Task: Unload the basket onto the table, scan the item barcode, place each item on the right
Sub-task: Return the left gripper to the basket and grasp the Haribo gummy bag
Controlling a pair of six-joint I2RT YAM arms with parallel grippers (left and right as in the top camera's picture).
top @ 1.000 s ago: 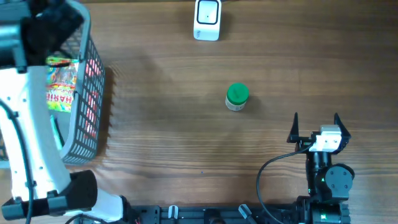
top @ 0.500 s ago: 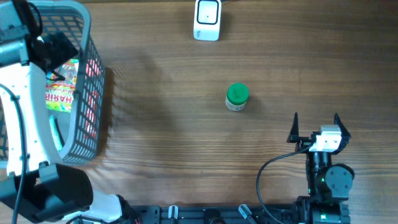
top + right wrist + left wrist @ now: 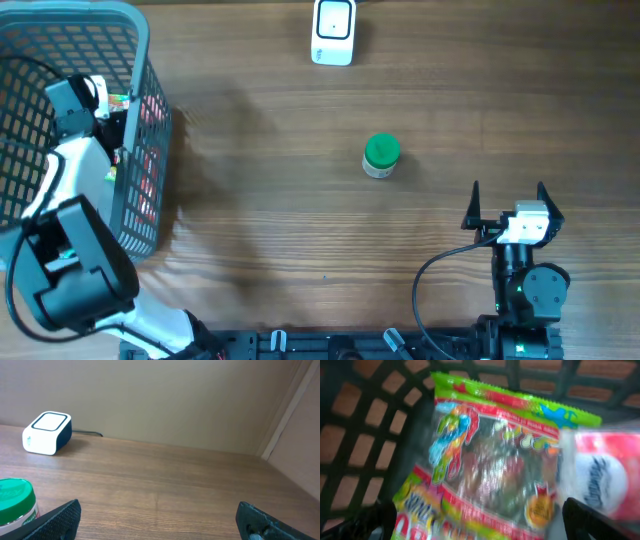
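Note:
A colourful candy bag [image 3: 485, 465] lies in the grey mesh basket [image 3: 140, 60] at the table's left, next to a red-and-white packet [image 3: 605, 475]. My left gripper [image 3: 480, 527] is down inside the basket, open, with one finger on each side of the bag's lower part; in the overhead view the left gripper [image 3: 112, 112] covers most of the bag. The white-and-blue scanner [image 3: 333, 30] stands at the far edge and also shows in the right wrist view, scanner [image 3: 47, 432]. My right gripper [image 3: 508, 200] rests open and empty near the front right.
A green-lidded jar [image 3: 381, 155] stands mid-table, left of the right gripper and seen as the jar [image 3: 17, 507] at the right wrist view's lower left. The basket's mesh walls [image 3: 365, 425] close in around the left gripper. A wall backs the table [image 3: 160, 395].
The left arm has swung down into the basket and its gripper has dropped onto the candy bag. The right arm, jar and scanner have not moved.

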